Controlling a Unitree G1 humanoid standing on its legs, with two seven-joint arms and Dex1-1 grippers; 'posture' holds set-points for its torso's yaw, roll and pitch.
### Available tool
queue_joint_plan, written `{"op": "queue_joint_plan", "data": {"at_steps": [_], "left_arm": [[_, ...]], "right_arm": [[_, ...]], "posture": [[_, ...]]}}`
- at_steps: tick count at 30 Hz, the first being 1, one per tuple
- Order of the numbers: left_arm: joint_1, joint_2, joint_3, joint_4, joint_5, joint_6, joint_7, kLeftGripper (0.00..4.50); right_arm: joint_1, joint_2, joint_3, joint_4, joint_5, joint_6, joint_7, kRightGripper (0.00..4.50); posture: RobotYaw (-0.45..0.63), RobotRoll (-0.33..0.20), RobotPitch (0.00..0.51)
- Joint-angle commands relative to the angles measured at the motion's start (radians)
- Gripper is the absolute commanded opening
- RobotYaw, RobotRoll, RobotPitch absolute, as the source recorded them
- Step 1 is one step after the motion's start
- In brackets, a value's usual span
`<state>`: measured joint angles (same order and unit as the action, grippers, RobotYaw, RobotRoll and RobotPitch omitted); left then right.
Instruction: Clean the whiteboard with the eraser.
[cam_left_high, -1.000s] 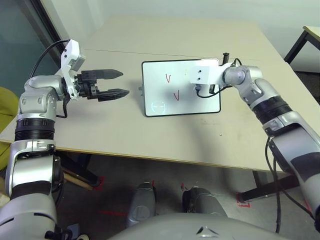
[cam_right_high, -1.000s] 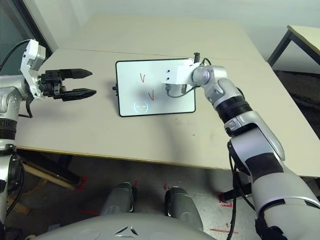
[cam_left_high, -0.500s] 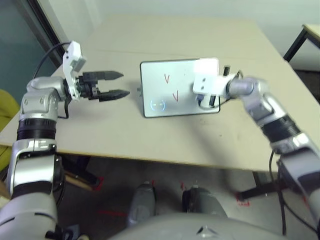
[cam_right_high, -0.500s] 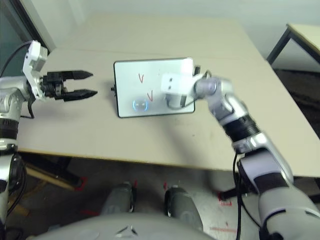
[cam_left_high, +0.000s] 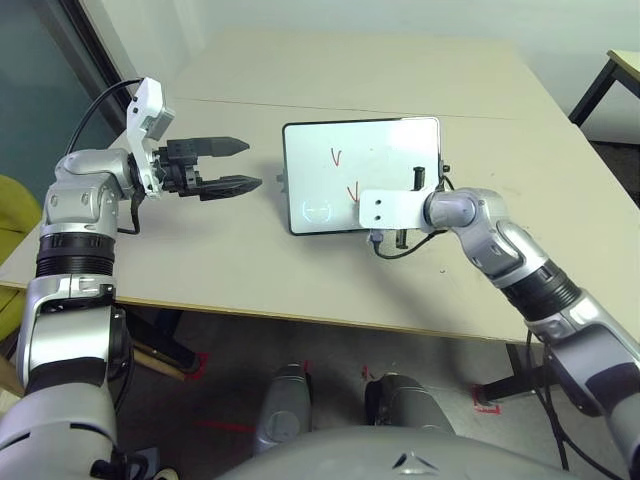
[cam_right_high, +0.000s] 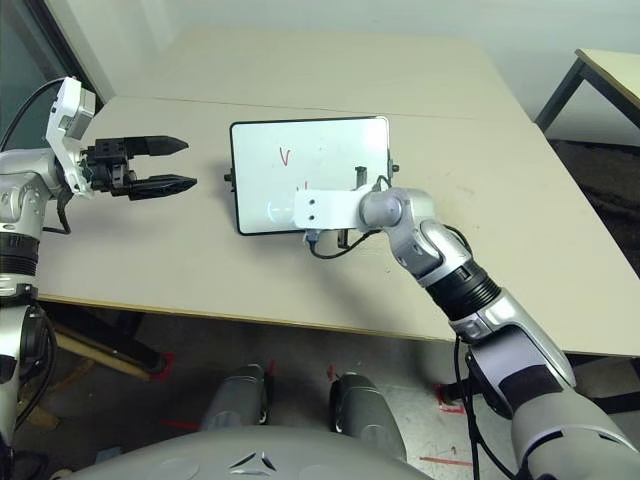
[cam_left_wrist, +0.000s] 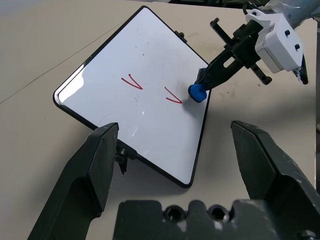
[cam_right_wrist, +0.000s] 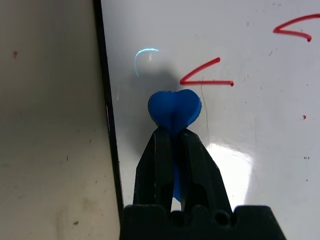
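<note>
- Right now right pincer (cam_right_wrist: 172, 145) clamps the eraser (cam_right_wrist: 174, 109), tip on the whiteboard (cam_left_wrist: 150, 65), red mark (cam_right_wrist: 205, 75) just ahead.
- Left pincer (cam_left_high: 240, 165) open, idle, well apart from board.
- Risk: unheld board slides on smooth surface (cam_left_high: 200, 260) under wipe.
- Beige surface, dark window behind left arm.

Office or lab: plain beige tables (cam_left_high: 300, 260).

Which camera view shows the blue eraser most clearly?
The right wrist view: the eraser sits large and centred, pinched in the right gripper over the whiteboard. The left wrist view shows it small, beside a red mark. In the eye views the right wrist covers it.
</note>
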<state>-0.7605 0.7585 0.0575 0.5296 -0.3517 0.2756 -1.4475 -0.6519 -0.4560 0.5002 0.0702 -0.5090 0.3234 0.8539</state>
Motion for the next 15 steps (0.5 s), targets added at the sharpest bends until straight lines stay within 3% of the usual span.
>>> {"op": "queue_joint_plan", "data": {"at_steps": [1,15], "left_arm": [[-0.011,-0.005,-0.013,0.017,0.011,-0.01,-0.007,4.5],[-0.01,-0.006,-0.007,0.02,0.01,-0.014,-0.003,4.5]], "right_arm": [[-0.016,0.011,0.015,0.014,-0.026,0.001,-0.017,0.02],[-0.059,0.093,0.035,0.101,-0.062,-0.018,-0.053,0.02]], "posture": [[0.21,0.0,0.0],[0.22,0.0,0.0]]}}
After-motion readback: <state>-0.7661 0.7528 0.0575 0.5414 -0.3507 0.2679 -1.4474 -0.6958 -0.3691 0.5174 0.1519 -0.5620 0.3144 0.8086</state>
